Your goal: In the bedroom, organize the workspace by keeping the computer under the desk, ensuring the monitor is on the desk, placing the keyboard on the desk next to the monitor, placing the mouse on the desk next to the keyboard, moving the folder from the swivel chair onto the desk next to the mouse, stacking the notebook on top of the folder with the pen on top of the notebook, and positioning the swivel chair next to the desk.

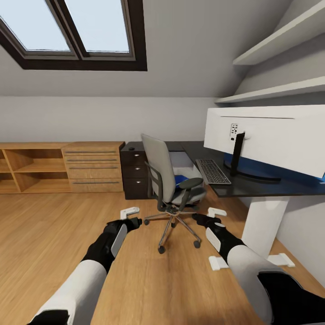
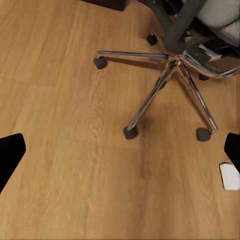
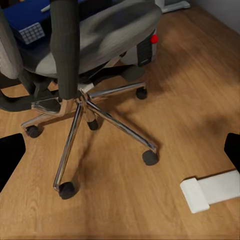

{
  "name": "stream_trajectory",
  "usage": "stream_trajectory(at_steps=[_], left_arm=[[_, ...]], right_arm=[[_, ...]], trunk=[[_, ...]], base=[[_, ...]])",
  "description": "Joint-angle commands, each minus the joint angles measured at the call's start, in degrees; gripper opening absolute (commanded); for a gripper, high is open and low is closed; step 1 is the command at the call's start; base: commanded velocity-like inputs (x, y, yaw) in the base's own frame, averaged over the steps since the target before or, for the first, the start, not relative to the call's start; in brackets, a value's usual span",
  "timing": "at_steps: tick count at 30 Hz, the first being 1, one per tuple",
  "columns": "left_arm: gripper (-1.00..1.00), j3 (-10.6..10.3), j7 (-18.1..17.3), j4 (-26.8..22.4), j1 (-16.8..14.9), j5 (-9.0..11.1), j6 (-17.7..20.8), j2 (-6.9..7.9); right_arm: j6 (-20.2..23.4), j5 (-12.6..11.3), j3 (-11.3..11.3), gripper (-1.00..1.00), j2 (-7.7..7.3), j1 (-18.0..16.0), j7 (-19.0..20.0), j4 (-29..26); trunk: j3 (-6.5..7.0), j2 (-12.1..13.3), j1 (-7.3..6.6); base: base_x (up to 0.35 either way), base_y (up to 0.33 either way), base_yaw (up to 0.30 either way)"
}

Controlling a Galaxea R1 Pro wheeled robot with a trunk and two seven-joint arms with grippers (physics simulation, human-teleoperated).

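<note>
Left gripper (image 1: 131, 215): I am holding it spread and empty, low over the floor. Swivel chair (image 1: 174, 180): standing ahead between both arms. Folder (image 1: 180, 179): blue, lying on its seat, mostly hidden by the armrest. Right gripper (image 1: 212, 216): I am keeping it parted and empty, the nearer to the folder.

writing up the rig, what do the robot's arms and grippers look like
Both arms have white upper segments, black forearms and wrists with a pale grey-white side panel. The left gripper and right gripper have black bodies ending in black fingers. No cables or markings are visible.
</note>
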Motion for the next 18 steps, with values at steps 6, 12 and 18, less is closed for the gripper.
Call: stream_trajectory(at_steps=[6, 12, 18], left_arm=[[1.00, 0.1, -0.1, -4.3, 0.1, 0.6, -0.4, -0.04], [1.00, -2.3, -0.3, -32.8, 14.4, 0.7, 0.5, -0.04], [1.00, -5.2, -0.3, -48.1, 23.1, 0.7, 6.7, 0.85]], right_arm=[[0.1, -3.0, -0.1, 1.00, 0.15, -0.1, -1.0, 0.1], [0.6, -4.4, 0.1, 1.00, -0.08, -0.1, -1.3, 0.0], [1.0, -4.4, 0.2, 1.00, -0.29, 0.0, -1.3, -0.1]], trunk=[[-0.06, 0.0, -0.01], [-0.06, 0.0, -0.01], [-0.06, 0.0, -0.01]], base=[[0.000, 0.000, 0.000], [0.000, 0.000, 0.000], [0.000, 0.000, 0.000]])
